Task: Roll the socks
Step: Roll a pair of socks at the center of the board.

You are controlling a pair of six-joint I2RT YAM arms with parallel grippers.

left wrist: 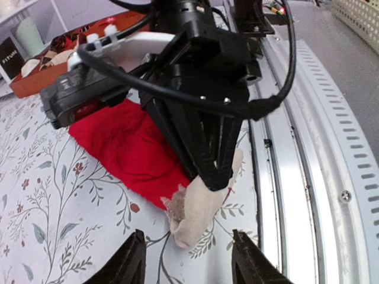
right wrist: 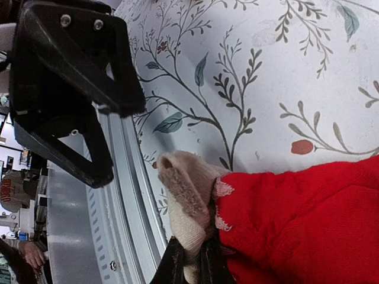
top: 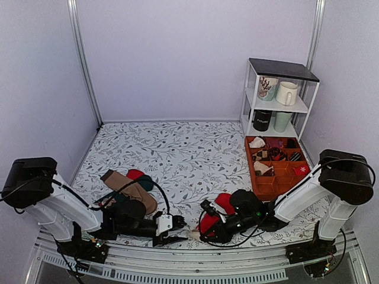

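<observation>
Right jaws clamped on beige end of red socks [right wrist: 296, 219], at bench [right wrist: 266, 89] near edge. Left jaws half open, empty, facing that end.

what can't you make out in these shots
- Top view: the right gripper and its arm cover much of the socks; one sock or two stacked is unclear.
- Right wrist view: the right fingers are cut off by the bottom edge, the socks by the right edge.
- Left wrist view: the right gripper hides where the beige end is pinched.
- Top view: items in the red organizer tray are too small to name.
</observation>
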